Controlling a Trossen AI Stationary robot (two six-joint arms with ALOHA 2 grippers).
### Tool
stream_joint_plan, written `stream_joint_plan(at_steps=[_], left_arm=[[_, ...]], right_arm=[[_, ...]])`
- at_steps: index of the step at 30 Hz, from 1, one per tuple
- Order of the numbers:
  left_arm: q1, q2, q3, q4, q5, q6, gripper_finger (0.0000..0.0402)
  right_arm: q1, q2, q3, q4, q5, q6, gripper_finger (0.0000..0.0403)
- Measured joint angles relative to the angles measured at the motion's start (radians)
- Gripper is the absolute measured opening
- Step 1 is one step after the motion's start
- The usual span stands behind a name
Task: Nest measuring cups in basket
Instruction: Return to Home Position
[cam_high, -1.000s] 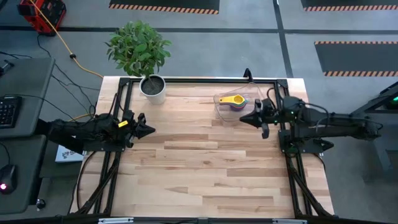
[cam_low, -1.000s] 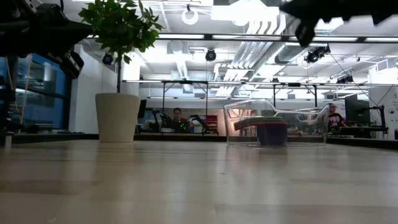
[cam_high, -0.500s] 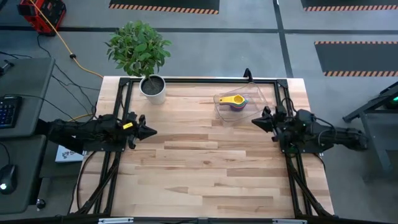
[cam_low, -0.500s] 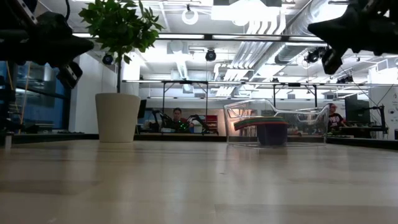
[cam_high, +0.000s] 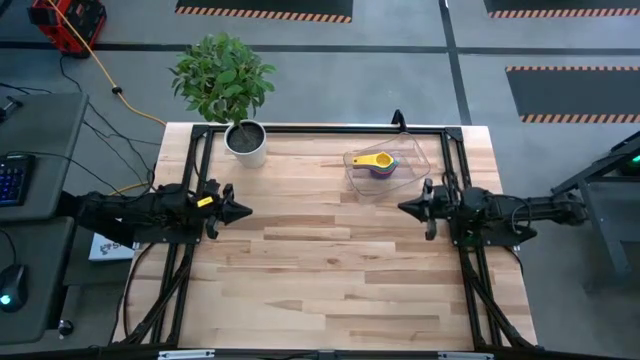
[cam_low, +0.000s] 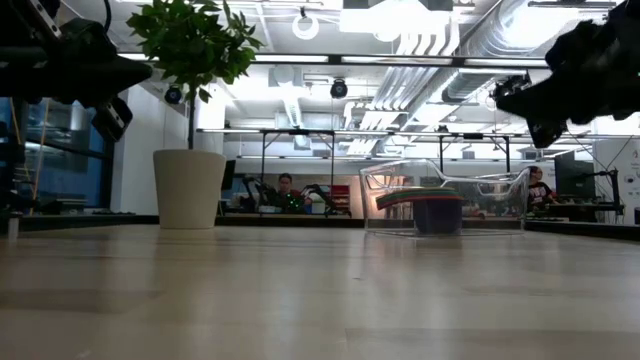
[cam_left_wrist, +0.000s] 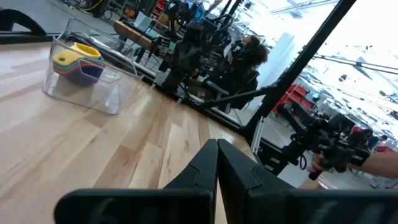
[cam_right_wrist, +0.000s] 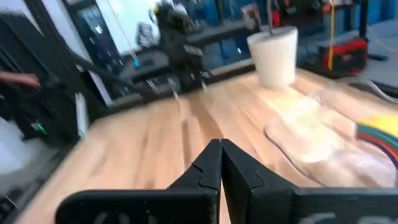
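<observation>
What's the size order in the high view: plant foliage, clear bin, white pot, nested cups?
1. plant foliage, though it stands taller, nearer the overhead camera, which inflates it
2. clear bin
3. white pot
4. nested cups, inside the bin; close to the pot in apparent size, so this last pair is unsure

The wooden table (cam_high: 330, 260) bears the basket (cam_high: 412, 172) and plant pot (cam_high: 247, 150).

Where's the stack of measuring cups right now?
In the high view, the nested measuring cups sit inside the clear bin on the table's right side, right of the plant pot, near the right gripper.
</observation>
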Motion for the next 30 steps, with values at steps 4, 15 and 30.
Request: stream_joint_plan(at_steps=[4, 15, 30], left_arm=[[0.0, 0.0, 0.0, 0.0, 0.0, 0.0, 0.0001], [0.0, 0.0, 0.0, 0.0, 0.0, 0.0, 0.0001], [0.0, 0.0, 0.0, 0.0, 0.0, 0.0, 0.0001]], right_arm=[[-0.002, 0.0, 0.0, -0.026, -0.056, -0.022, 0.0], [-0.002, 0.022, 0.0, -0.031, -0.08, 0.026, 0.0], [-0.002, 0.022, -0.001, -0.032, -0.083, 0.042, 0.0]])
